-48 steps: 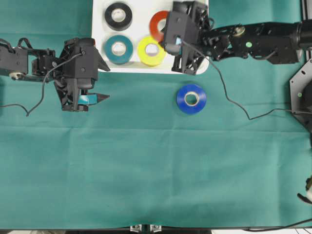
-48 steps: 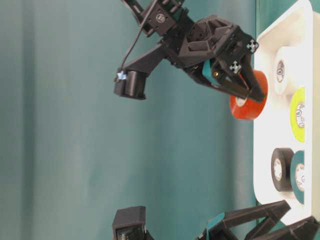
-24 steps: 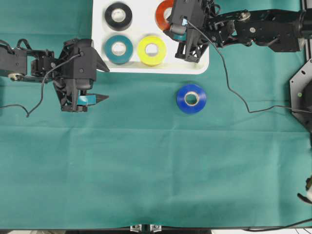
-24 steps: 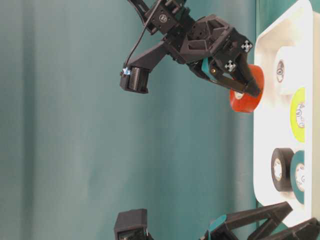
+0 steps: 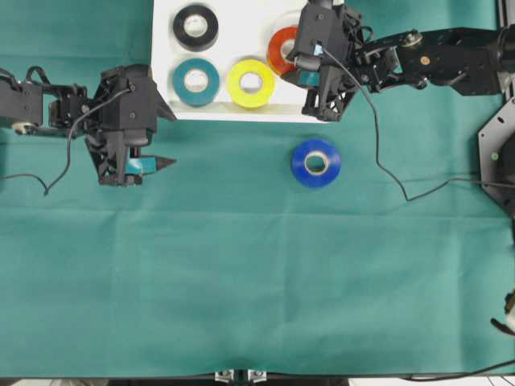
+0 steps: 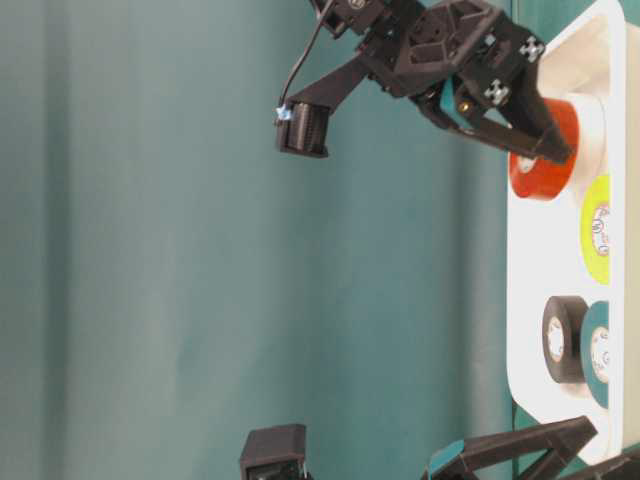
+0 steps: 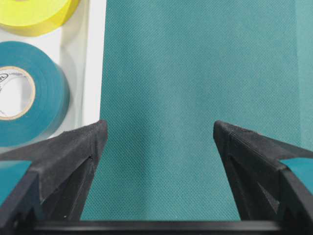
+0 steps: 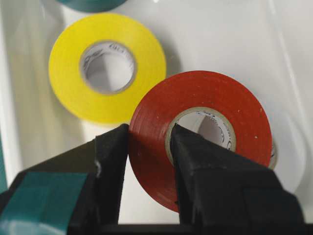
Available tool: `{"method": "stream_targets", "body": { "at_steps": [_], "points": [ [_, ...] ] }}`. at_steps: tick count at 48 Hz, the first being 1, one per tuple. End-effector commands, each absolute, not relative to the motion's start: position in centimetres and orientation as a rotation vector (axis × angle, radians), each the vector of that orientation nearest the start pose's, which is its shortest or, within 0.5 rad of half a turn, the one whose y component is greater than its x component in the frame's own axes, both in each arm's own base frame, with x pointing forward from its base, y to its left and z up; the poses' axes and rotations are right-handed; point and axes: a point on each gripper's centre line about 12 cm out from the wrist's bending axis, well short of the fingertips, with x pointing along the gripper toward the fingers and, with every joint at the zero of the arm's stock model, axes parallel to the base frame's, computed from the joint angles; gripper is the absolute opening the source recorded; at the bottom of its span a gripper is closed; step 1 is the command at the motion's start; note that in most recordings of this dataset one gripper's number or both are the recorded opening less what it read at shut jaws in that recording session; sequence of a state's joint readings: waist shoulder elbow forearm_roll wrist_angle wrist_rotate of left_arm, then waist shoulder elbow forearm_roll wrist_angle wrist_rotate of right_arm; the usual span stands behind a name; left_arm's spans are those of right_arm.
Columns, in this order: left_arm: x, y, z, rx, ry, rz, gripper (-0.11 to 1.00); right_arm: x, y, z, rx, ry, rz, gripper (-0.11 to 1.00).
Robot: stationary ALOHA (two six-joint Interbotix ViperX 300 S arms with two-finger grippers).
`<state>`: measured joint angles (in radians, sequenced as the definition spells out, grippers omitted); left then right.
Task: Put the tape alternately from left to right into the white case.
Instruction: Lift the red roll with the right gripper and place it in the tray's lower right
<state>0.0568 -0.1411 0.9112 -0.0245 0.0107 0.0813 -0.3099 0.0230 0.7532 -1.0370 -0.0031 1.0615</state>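
The right tool is clamped on the wall of the red roll, one finger outside and one in the core, holding it over the case beside the yellow roll. A white roll lies under the red one. Black and teal rolls lie in the case too. The blue roll sits on the green surface, just below the case. The left tool stands wide open and empty, just beside the case's left edge.

A robotics lab test bench, counter draped in plain teal cloth, two black robot arms reaching in from left and right, loose cables trailing, metal frame bracket at far right
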Motion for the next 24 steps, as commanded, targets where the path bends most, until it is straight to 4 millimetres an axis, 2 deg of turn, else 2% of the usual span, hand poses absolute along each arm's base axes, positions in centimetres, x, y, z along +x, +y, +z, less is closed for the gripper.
{"method": "stream_targets", "body": {
  "at_steps": [1, 24],
  "points": [
    [31.9, 1.7, 14.7, 0.031, 0.756, 0.031, 0.65, 35.0, -10.8, 14.0, 0.151, 0.733, -0.281, 0.26],
    [32.0, 1.7, 14.8, 0.031, 0.751, 0.031, 0.65, 34.2, -9.7, 13.0, 0.179, 0.734, -0.216, 0.26]
  ]
}}
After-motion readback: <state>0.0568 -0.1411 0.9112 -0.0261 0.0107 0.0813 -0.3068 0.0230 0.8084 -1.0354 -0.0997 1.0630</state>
